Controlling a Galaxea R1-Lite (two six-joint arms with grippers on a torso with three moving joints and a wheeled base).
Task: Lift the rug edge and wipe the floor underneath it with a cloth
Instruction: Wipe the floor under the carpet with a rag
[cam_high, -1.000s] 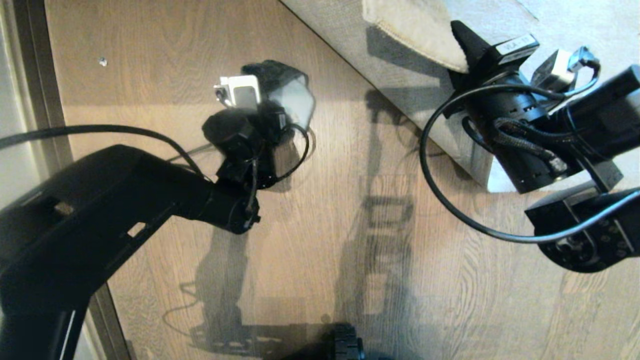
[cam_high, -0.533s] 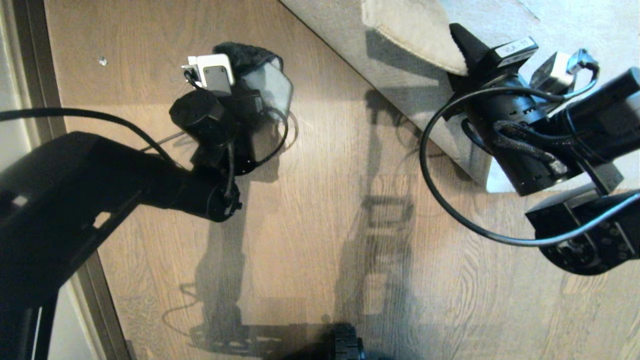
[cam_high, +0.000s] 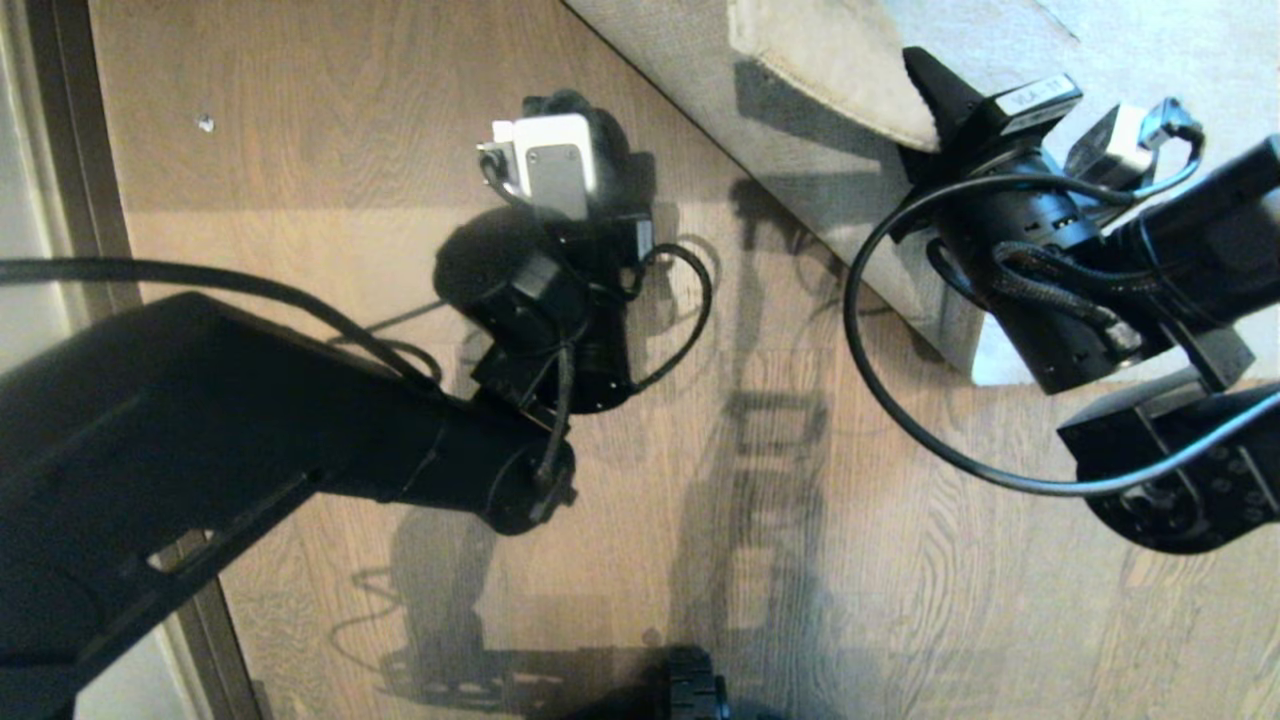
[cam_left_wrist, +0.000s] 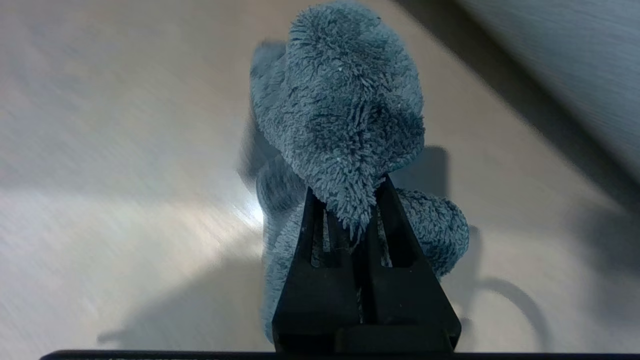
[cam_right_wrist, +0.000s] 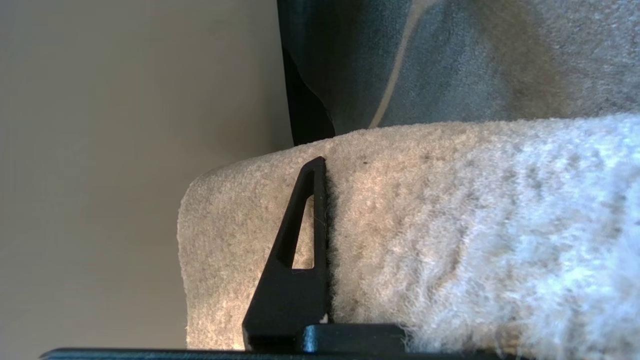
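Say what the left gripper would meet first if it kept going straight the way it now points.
Probably the floor: the left gripper, shut on the cloth, points down at bare planks. The cloth bunched ahead of it would touch first. The rug edge lies off to one side; depth is unclear.

A: Where's the left tool?
B: Low over the floor, mostly hidden by its own wrist camera; the cloth peeks out there.
A: And the right tool?
B: Clamped on the rug edge, holding it up.
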